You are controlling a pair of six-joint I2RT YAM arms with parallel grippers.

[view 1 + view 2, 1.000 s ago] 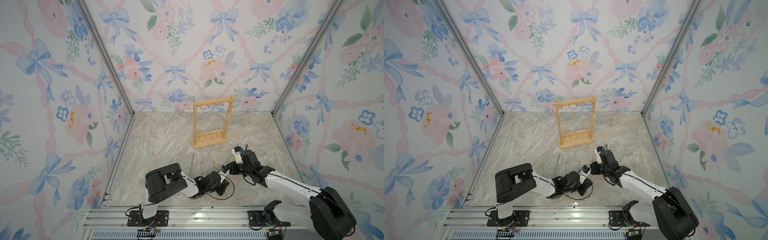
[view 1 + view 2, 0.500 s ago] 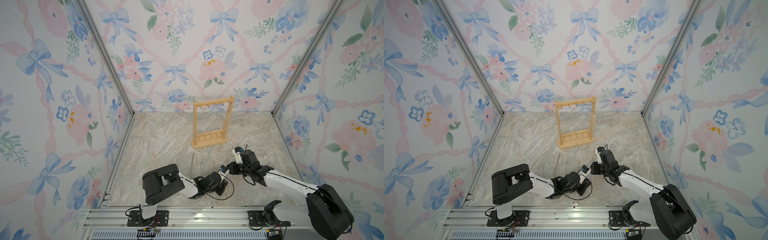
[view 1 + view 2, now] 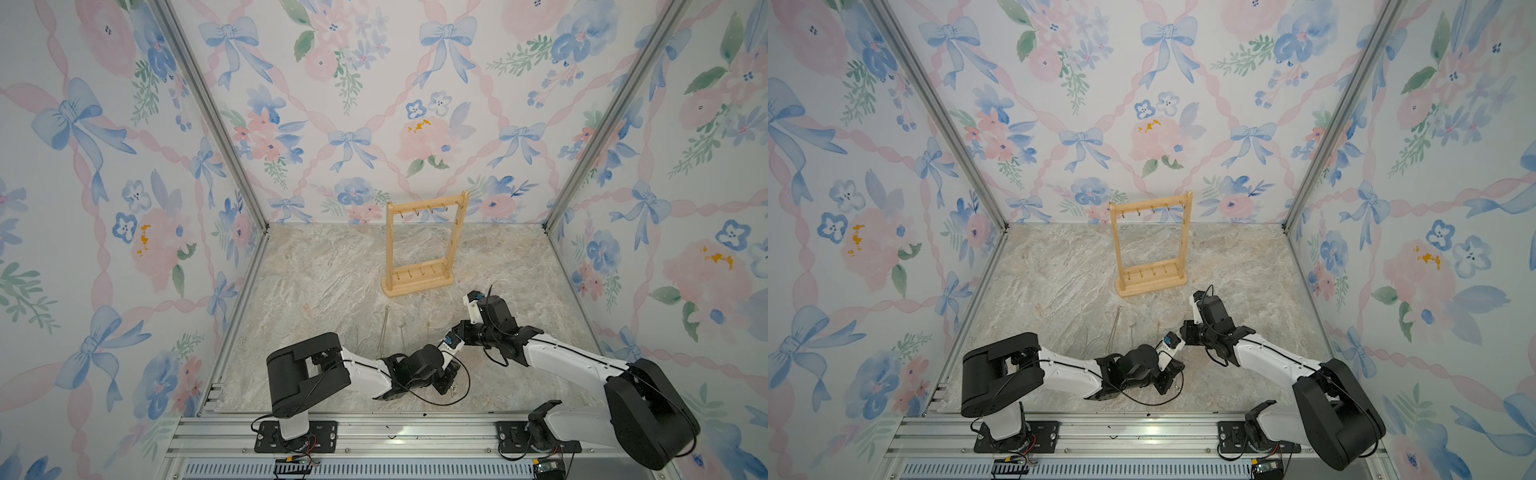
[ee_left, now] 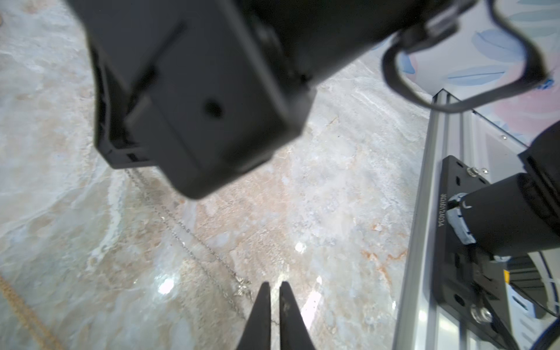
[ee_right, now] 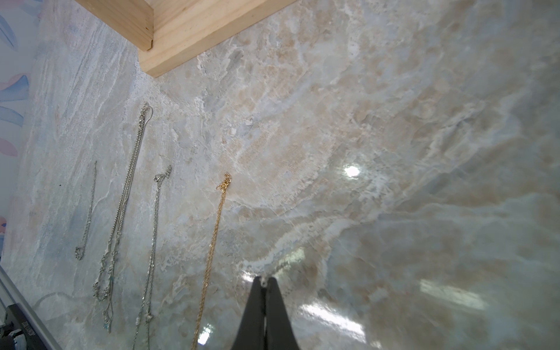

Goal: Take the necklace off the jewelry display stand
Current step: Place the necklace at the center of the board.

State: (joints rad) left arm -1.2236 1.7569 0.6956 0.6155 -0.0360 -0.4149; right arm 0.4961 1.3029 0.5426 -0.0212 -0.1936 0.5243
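The jewelry display stand (image 3: 390,249) (image 3: 1152,284) stands upright at the back of the marble floor with bare hooks; its base corner (image 5: 188,33) shows in the right wrist view. A thin silver necklace (image 4: 188,230) with a small pendant (image 4: 242,286) lies stretched along the floor. One end runs under my right gripper (image 3: 459,332) (image 5: 265,280), which is shut on a small silver piece at its tips. The other end runs into my left gripper (image 4: 274,285) (image 3: 449,382), whose fingers are nearly shut with the chain crossing the slim gap.
Several other necklaces lie in parallel on the floor in front of the stand: a gold chain (image 5: 212,242) and silver chains (image 5: 127,197) (image 5: 154,236) (image 5: 88,212) (image 3: 384,328). The aluminium front rail (image 4: 424,212) and the right arm's base plate (image 4: 454,230) are close by.
The left gripper's jaws narrowed slightly and are still closing. Both arms stay low near the front of the floor, almost where they were.
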